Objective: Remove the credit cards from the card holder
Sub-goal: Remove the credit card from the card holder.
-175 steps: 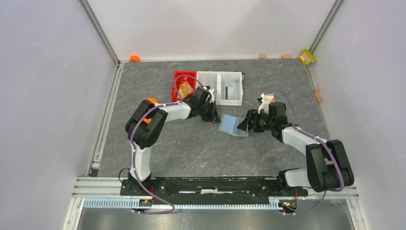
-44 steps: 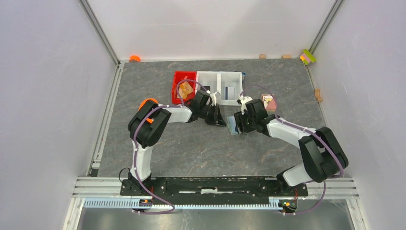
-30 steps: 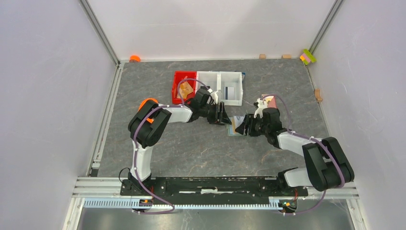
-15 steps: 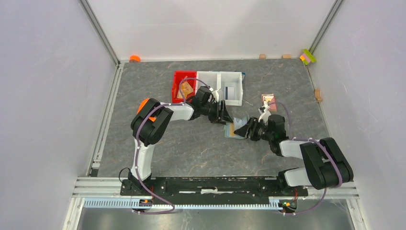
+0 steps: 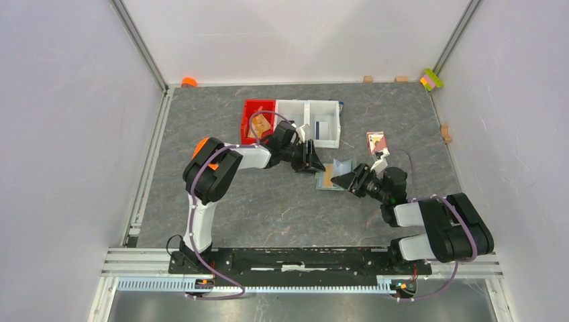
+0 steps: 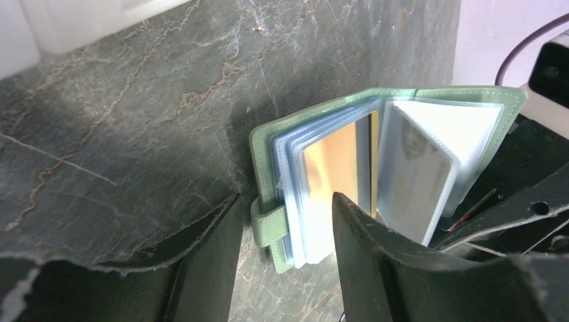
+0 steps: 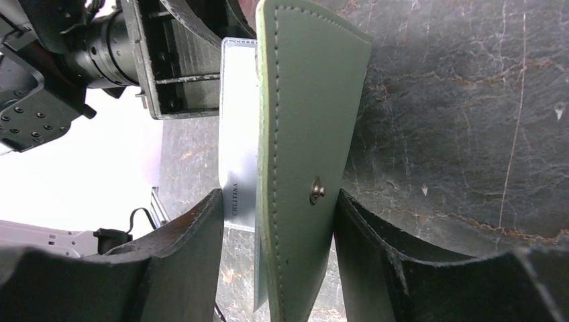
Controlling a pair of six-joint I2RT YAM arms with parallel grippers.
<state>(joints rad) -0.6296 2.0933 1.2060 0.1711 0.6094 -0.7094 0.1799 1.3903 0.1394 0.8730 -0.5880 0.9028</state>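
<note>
Here, two arms reach in from the near edge over a wide bare stretch of grey surface [image 5: 282,215]. Between them lies the one card holder [image 7: 302,121], opened, mid-surface and well apart from every edge. The right tool [image 7: 278,201] is clamped on its upright green cover, which fills the gap between the fingers. Just beyond, the left tool [image 6: 285,201] stands with jaws apart astride the holder's tab [image 6: 272,227], the left finger just short of it. Two credit cards [image 6: 335,168] show in the clear sleeves, a gold one near the tab and a pale card [image 6: 412,178] on the facing leaf. Against half a second ago, the right wrist has drawn back toward its base and the holder has shifted slightly toward the far edge. Farther off sit one red bin [image 5: 246,121] and two white bins [image 5: 291,111], near the left tool, and one pink square [image 5: 376,142] beyond the right tool. Past them, open surface runs to the far edge.
</note>
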